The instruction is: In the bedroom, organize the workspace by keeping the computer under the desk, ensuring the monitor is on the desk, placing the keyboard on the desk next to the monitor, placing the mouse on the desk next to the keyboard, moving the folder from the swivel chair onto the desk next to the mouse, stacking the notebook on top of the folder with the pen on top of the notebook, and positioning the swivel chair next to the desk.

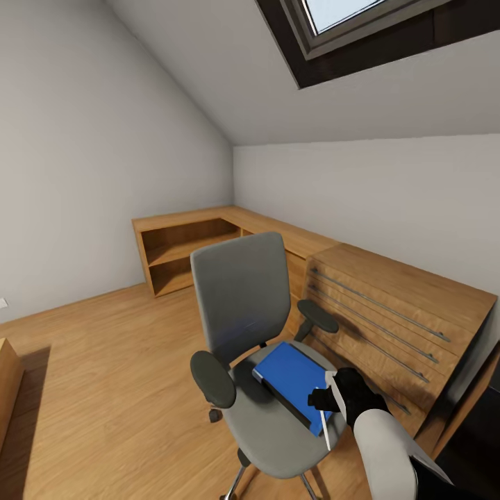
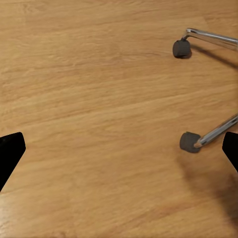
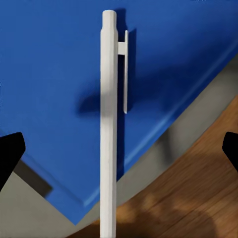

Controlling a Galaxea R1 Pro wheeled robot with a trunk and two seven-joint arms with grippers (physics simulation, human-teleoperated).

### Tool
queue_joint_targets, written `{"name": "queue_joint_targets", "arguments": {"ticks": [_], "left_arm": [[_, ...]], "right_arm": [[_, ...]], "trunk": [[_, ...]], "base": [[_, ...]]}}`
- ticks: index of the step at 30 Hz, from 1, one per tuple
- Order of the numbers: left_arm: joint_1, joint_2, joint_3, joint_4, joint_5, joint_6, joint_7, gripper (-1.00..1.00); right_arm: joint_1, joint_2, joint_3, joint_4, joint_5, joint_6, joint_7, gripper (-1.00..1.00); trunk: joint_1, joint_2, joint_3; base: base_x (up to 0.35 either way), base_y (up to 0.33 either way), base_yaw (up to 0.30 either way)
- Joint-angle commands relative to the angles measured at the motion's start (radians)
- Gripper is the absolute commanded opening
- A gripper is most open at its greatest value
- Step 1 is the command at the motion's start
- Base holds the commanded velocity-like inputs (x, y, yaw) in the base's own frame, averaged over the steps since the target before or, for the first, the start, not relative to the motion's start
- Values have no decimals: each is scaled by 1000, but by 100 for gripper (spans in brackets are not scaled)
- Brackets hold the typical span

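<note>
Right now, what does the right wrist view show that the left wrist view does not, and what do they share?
Only the right wrist view shows the white pen, with its clip, in front of the blue folder, which lies on the swivel chair's grey seat. Only the left wrist view shows the chair's chrome legs and two dark casters. Both show the light wood floor and dark fingertips at the picture edges.

Chairs: one [image 1: 257, 333]
Folders: one [image 1: 288, 371]
Pens: one [image 3: 109, 129]
Skylights: one [image 1: 347, 21]
Drawer chests: one [image 1: 396, 312]
Shelf units: one [image 1: 184, 253]
</note>
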Motion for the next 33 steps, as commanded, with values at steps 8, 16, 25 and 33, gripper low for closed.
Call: {"name": "queue_joint_targets", "arguments": {"ticks": [8, 16, 25, 33], "left_arm": [[0, 0, 2, 0, 9, -1, -5, 100], [-1, 0, 2, 0, 9, -2, -5, 100], [-1, 0, 2, 0, 9, -2, -5, 100], [-1, 0, 2, 0, 9, -2, -5, 100]], "right_arm": [[-1, 2, -7, -3, 12, 2, 8, 100], [-1, 2, -7, -3, 12, 2, 8, 100], [-1, 1, -7, -3, 12, 2, 8, 100], [-1, 1, -7, -4, 12, 2, 8, 100]], "trunk": [[23, -42, -20], [23, -42, -20], [23, -42, -20], [23, -42, -20]], "base": [[0, 0, 0], [0, 0, 0], [0, 0, 0], [0, 0, 0]]}}
